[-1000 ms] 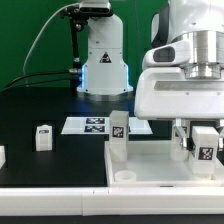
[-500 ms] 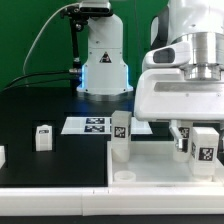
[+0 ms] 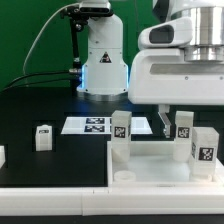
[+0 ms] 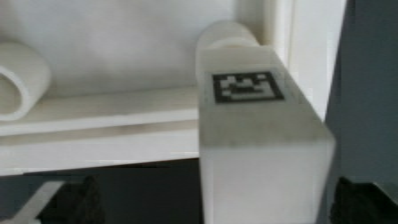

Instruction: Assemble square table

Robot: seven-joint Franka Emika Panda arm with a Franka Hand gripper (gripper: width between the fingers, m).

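Along the black table's (image 3: pixel 40 165) near edge runs a long white rail (image 3: pixel 55 198). Just behind it lies the flat white plastic square table top (image 3: pixel 150 160). A chunky white tagged leg (image 3: pixel 205 150) stands upright by its edge on the exterior view's right. The two-finger gripper (image 3: pixel 198 118) hangs above that leg with its jaws spread wide, gripping nothing. Another leg (image 3: pixel 120 135) stands at the top's far corner, and the marker board (image 3: pixel 88 125) lies beyond.

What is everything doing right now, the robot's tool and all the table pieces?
tool: open, holding nothing, above the legs.
table top: lying flat, sockets up.
leg at the exterior view's left corner: upright on the top.
leg nearest the exterior view's right edge: upright, not gripped.
leg beside it: upright, not gripped.
loose leg: lying alone on the black surface.
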